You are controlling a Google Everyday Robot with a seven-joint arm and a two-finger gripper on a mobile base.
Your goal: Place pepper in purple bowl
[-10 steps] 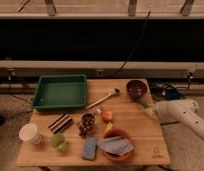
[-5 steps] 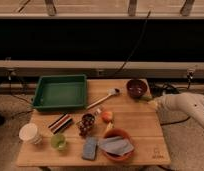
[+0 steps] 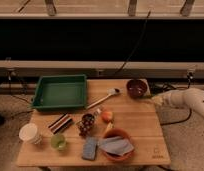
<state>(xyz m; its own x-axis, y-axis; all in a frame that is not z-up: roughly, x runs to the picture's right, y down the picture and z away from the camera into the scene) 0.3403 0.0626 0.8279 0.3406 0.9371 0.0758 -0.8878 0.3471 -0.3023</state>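
Note:
The purple bowl stands at the far right corner of the wooden table, small, round and dark inside. My gripper is at the end of the white arm, which reaches in from the right. It hovers at the table's right edge, just right of the bowl and slightly nearer to me. The pepper does not show clearly; it may be hidden at the gripper's tip.
A green tray lies far left, and a wooden spoon lies next to it. An orange-red fruit, a dark cup, an orange bowl with cloth, a sponge, a light green cup and a white cup stand nearer. Cables run behind the table.
The arm has risen at the table's right edge, near the purple bowl. The small green shape at its tip in the earlier frames no longer stands out.

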